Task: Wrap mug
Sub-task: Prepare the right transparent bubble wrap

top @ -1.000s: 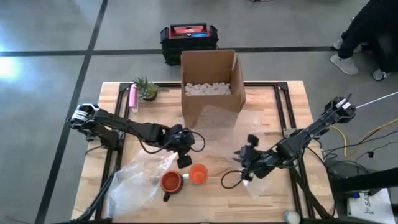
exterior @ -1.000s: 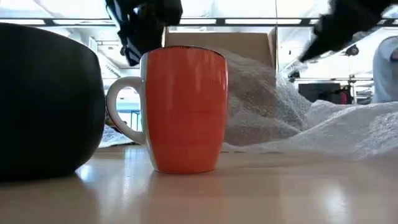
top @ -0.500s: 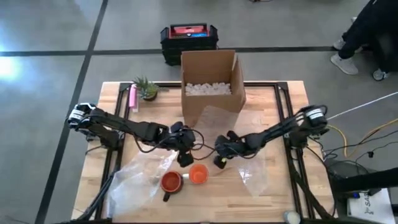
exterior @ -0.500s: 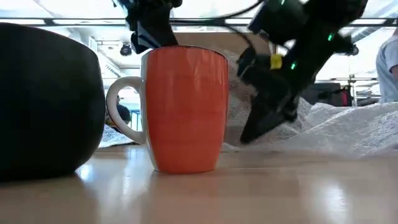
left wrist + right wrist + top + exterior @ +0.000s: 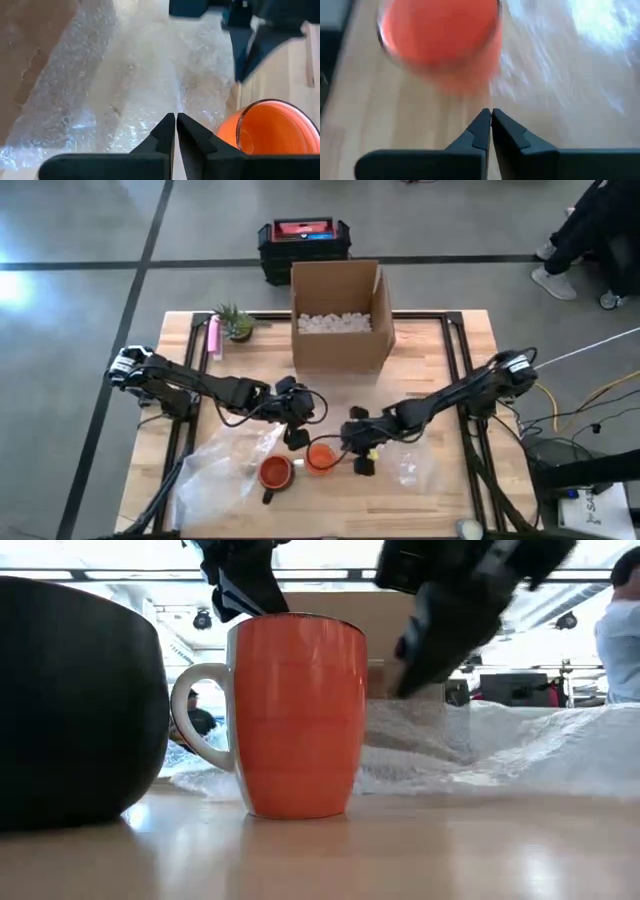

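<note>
I had both sets of fingers pinched shut, empty, beside the shiny orange mug (image 5: 318, 458); next I must grab the clear bubble wrap (image 5: 222, 465)

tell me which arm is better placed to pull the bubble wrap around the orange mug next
Probably the right. The right gripper sits shut beside the orange mug, near the bubble wrap. The left gripper, also shut, is behind the mug.
</note>
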Robot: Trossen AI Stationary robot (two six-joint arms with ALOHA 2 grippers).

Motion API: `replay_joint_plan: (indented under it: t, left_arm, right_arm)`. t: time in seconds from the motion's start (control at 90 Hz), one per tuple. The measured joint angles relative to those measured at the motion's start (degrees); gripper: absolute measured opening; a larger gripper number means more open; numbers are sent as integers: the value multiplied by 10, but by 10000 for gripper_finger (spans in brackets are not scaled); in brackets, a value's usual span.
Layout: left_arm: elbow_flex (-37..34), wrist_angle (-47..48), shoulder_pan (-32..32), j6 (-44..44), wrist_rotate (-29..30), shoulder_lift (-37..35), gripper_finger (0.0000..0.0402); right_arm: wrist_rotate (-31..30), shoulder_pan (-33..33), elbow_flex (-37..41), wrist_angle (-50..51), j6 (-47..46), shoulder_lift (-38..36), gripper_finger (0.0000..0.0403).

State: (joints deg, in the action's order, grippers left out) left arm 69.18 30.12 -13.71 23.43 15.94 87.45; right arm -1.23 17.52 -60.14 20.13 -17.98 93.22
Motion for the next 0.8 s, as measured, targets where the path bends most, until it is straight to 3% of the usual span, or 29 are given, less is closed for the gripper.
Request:
replay_joint_plan:
  t: [0.111,0.2,0.289,0.378,0.433,0.556,0.656,0.8]
  left_arm:
    - [-13,-44,0,-9,0,16,2]
    - [-37,-94,0,-11,-5,40,1]
    - [-58,-133,1,-27,-7,67,2]
    - [-71,-157,7,-47,22,97,1]
    - [-74,-151,15,-44,40,117,1]
    - [-64,-159,43,-40,-8,136,3]
    - [-61,-157,56,-35,-29,142,1]
    - [-61,-156,61,-32,-31,141,2]
  right_arm:
    - [-3,3,-8,102,-23,-59,2]
    - [-6,17,31,146,-58,-96,2]
    - [-18,33,84,126,-93,-134,2]
    - [-94,33,128,54,-116,-159,2]
    - [-127,21,150,2,-112,-153,2]
    - [-128,-5,169,-58,-89,-124,2]
    - [-111,-17,172,-53,-81,-75,2]
    - [-42,-22,169,-37,-70,-22,2]
